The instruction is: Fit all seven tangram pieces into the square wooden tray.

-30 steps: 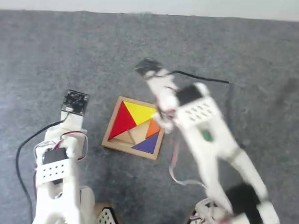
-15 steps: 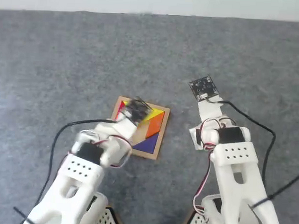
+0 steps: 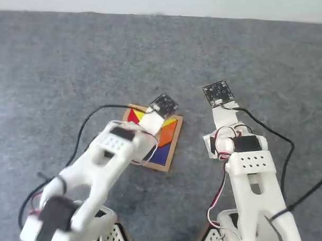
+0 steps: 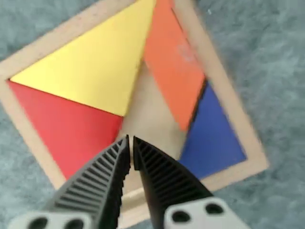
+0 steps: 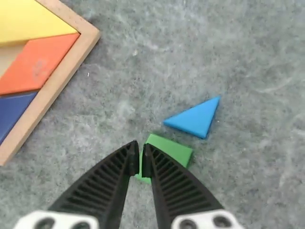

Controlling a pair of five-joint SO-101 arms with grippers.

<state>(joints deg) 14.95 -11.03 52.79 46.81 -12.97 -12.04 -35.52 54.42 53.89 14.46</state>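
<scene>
- Left end effector (image 4: 131,140): fingers drawn together with a thin slit between them, gripping nothing. It hangs over the square wooden tray (image 4: 205,47), tips above the bare wood floor (image 4: 147,114) near the red triangle (image 4: 71,133).
- Tray contents: the yellow triangle (image 4: 90,67) sits edge to edge with the red one. The orange parallelogram (image 4: 174,62) lies along one rim, and the dark blue triangle (image 4: 212,138) fills the corner next to it. Bare wood shows between these pieces.
- Right end effector (image 5: 140,145): fingers likewise closed to a narrow gap, holding nothing. The tips sit over the near edge of the green piece (image 5: 171,150); contact cannot be judged.
- A light blue triangle (image 5: 195,119) lies just beside the green piece. Both are on the grey tabletop (image 3: 73,59), outside the tray and apart from its corner.
- Left arm (image 3: 112,150) stretches across the tray; right arm (image 3: 244,160) stands beside it.
</scene>
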